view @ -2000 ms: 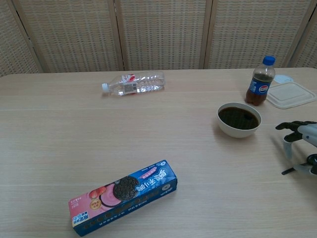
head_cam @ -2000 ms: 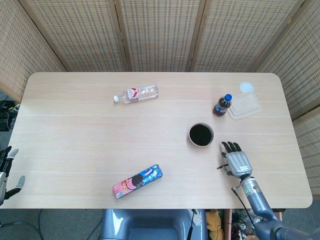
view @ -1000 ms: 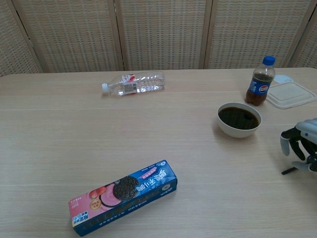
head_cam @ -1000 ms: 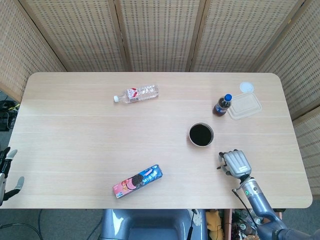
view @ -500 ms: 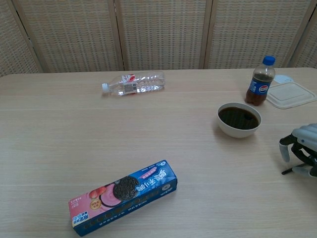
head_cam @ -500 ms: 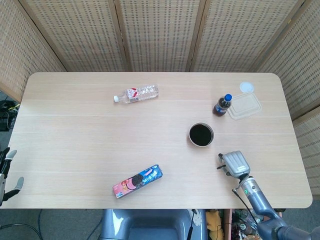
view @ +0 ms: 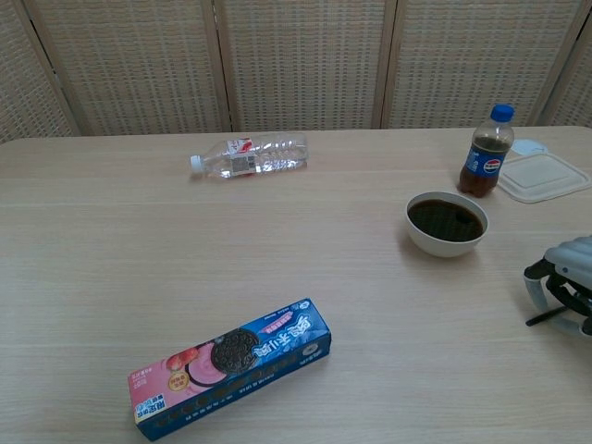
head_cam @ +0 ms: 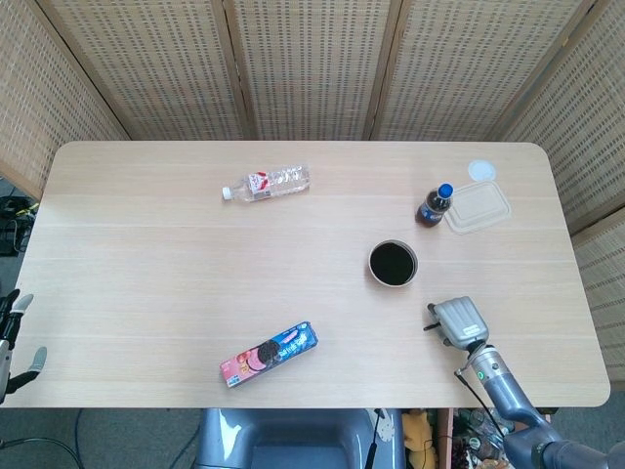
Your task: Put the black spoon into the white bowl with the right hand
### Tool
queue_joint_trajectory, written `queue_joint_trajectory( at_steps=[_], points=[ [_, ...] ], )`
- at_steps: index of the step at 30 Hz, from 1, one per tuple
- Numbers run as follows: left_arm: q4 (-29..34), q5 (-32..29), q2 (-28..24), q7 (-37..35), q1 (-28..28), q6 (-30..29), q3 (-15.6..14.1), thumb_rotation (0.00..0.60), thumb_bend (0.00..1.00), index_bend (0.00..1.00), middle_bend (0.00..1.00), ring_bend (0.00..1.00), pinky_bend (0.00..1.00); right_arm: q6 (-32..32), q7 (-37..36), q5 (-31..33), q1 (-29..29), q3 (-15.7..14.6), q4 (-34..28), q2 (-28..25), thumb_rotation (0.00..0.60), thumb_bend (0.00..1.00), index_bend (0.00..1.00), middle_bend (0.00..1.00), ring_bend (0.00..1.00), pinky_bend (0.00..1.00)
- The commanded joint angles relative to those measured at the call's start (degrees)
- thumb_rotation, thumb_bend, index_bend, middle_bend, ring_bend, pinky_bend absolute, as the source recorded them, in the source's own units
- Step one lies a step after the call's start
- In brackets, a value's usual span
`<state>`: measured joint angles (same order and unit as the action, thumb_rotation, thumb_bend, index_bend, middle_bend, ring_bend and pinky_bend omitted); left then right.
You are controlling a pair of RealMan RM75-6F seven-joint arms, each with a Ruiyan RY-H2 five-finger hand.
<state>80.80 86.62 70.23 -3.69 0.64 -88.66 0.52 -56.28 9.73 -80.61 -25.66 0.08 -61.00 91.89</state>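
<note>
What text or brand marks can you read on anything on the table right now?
Cookie box: printed text, too small to read.
Cola bottle: blue label with a round logo, no letters legible.
Water bottle: red and white label, text blurred.
Nothing else carries writing.

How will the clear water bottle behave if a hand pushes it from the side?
The clear water bottle lies on its side on the table, so it would probably roll. It looks thin-walled, likely light and may dent under pressure. How full it is cannot be told.
</note>
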Motion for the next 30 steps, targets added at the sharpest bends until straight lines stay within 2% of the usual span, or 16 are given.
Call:
queue_joint_trajectory(
  at_steps=[1, 30],
  points=[
    [-0.1, 0.0, 0.0, -0.1, 0.0, 0.0, 0.0, 0.600, 0.40, 0.00, 0.00, 0.00, 0.00, 0.2, 0.1, 0.1, -0.1, 0.1, 0.0, 0.1, 0.600, 0.50, 0.56, 0.84, 0.81, 0.79],
    [-1.2, -0.4, 0.4, -0.9, 0.3, 0.2, 0.1, 0.600, 0.40, 0.00, 0.00, 0.00, 0.00, 2.7, 2.1, 1.2, -1.1, 0.4, 0.4, 0.6, 0.600, 0.50, 0.56, 0.84, 0.81, 0.79]
  ],
)
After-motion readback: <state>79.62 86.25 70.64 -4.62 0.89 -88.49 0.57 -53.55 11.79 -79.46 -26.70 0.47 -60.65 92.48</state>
